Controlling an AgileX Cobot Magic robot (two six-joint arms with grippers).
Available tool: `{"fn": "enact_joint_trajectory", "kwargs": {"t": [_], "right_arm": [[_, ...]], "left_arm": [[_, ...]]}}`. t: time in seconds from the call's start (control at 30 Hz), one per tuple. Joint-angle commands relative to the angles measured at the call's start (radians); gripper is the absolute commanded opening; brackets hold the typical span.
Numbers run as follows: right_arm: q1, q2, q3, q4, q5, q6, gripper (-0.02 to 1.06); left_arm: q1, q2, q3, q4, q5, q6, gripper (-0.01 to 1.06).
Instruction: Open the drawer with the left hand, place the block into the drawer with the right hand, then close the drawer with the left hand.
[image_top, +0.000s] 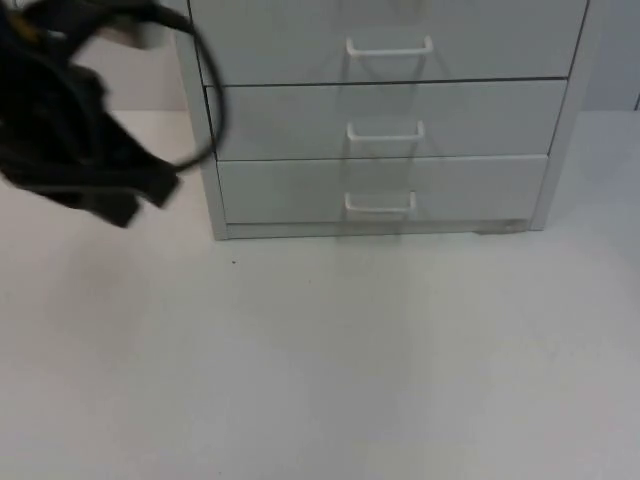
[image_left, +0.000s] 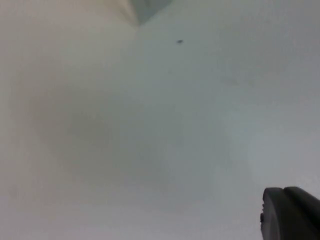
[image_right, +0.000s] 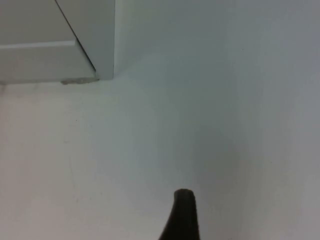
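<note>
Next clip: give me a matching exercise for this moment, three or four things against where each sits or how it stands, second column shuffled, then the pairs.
Things:
1. left end effector
2. bottom drawer
3. middle drawer
4. dark speck

Places or states:
A. on the white table, just in front of the cabinet's left corner
B. lowest of the three, front flush, white handle
C. above the table, left of the cabinet
D. between the other two drawers, shut

Pairs: 1-C, 2-B, 3-D, 4-A
</note>
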Motion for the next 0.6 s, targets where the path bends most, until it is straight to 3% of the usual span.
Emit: {"fn": "enact_joint_trajectory", "kwargs": {"t": [0.0,0.03,0.17,0.3,0.57], "right_arm": [[0.002,-0.01,0.003,0.003,-0.002,0.001,0.65],[0.002,-0.01,0.003,0.003,-0.002,0.001,0.65],[0.002,-0.01,0.003,0.003,-0.002,0.001,0.65],[0.002,-0.01,0.003,0.003,-0.002,0.001,0.65],[0.002,-0.01,0.003,0.003,-0.002,0.001,0.65]], "left_arm": [[0.13,-0.076,0.049,-0.105,-0.003,-0.003,0.0],[0.13,-0.076,0.049,-0.105,-0.003,-0.003,0.0],[0.274,-0.147,0.076,-0.152,0.016,-0.003,0.0],[0.34,-0.196,0.076,-0.156,0.049,-0.003,0.0],[0.375,-0.286,0.076,-0.176,0.062,-0.003,0.0]]}}
